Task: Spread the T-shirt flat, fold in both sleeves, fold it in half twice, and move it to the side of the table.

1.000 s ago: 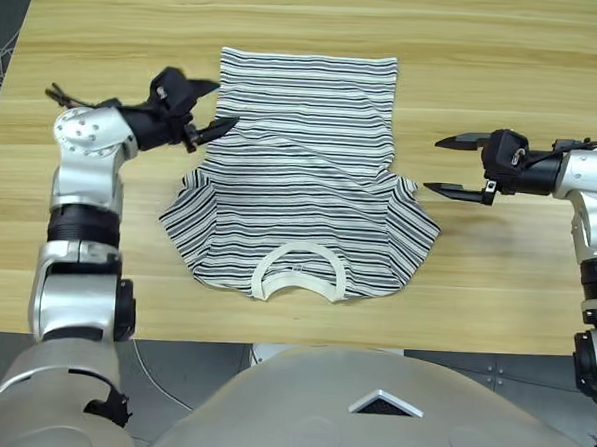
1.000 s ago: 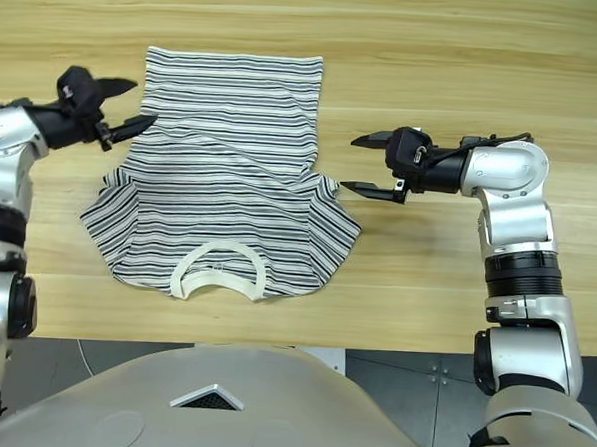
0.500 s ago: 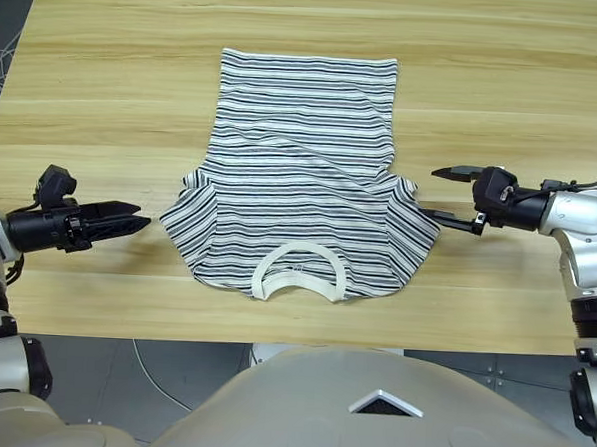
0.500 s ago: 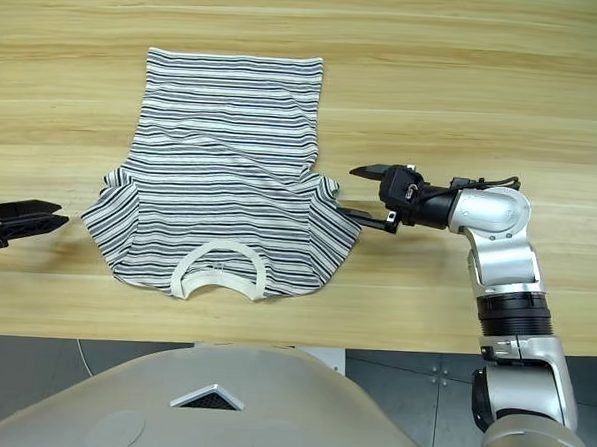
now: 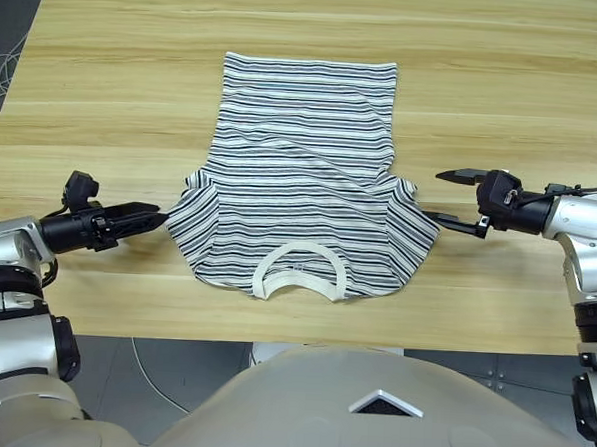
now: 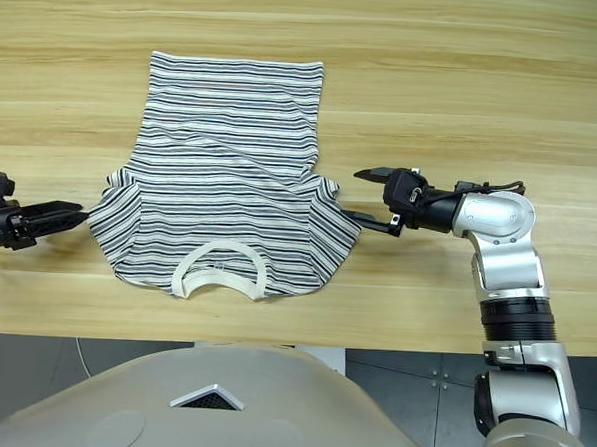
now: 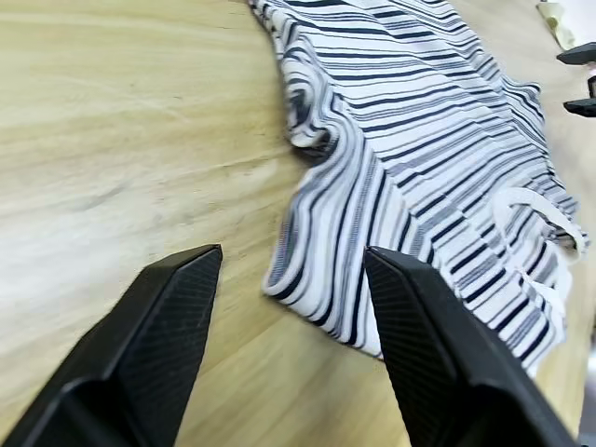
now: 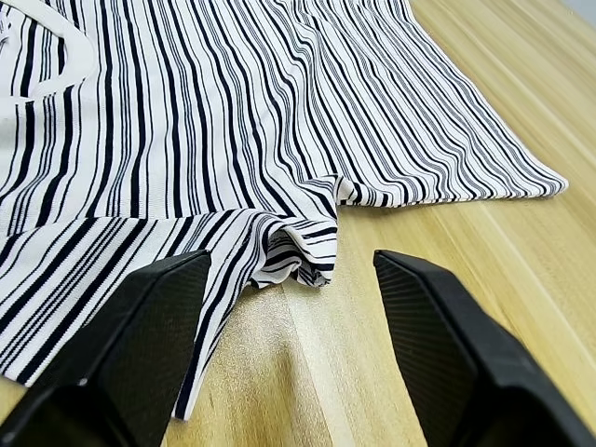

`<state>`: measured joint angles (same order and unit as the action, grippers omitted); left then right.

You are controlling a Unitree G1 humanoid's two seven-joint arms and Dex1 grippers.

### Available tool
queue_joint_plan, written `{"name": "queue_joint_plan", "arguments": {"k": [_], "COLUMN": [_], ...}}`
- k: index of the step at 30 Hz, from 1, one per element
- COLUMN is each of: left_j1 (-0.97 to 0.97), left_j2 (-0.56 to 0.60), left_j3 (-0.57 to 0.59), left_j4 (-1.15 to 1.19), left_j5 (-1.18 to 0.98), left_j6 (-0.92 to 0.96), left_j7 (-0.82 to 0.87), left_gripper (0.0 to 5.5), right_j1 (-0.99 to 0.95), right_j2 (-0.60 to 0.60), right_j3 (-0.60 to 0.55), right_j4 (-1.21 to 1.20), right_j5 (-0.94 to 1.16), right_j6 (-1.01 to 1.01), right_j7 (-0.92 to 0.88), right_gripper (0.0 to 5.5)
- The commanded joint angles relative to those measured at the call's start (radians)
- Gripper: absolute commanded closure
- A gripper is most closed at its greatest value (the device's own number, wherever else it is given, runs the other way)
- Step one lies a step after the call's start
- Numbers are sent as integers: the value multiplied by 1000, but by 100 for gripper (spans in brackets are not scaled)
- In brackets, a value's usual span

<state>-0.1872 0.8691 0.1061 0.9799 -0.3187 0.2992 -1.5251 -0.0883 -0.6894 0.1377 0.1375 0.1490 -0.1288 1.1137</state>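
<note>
The striped T-shirt (image 5: pixel 301 174) lies mid-table (image 5: pixel 507 74), its collar (image 5: pixel 299 272) toward the near edge and the hem toward the far one. It looks like soft, light cloth, likely to bunch and drag rather than slide, so the sleeve edges seem the places to pinch. The left pincer (image 5: pixel 159 215) stands wide just beside the left sleeve (image 5: pixel 187 216); the right pincer (image 5: pixel 432 195), wide too, is just beside the right sleeve (image 5: pixel 415 222). No label or writing can be read.

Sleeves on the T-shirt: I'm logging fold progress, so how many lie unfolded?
2. The left sleeve lies spread by the left gripper, the right sleeve by the right gripper; neither is folded in.
</note>
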Motion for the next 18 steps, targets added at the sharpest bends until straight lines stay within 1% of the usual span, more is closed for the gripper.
{"name": "queue_joint_plan", "arguments": {"k": [1, 10, 18], "left_j1": [66, 53, 57], "left_j2": [-32, -37, -44], "left_j3": [-51, -80, -96], "left_j4": [-18, -12, -14], "left_j5": [49, 76, 72], "left_j6": [40, 42, 38], "left_j7": [0, 37, 31], "left_gripper": [265, 265, 410], "right_j1": [-5, -10, -14], "right_j2": [-19, -1, 7], "right_j3": [-2, 5, 9], "right_j4": [-16, -6, -1], "right_j5": [-14, -23, -29], "right_j6": [14, 8, 8], "right_j7": [-5, -20, -27], "right_gripper": [226, 226, 226]}}
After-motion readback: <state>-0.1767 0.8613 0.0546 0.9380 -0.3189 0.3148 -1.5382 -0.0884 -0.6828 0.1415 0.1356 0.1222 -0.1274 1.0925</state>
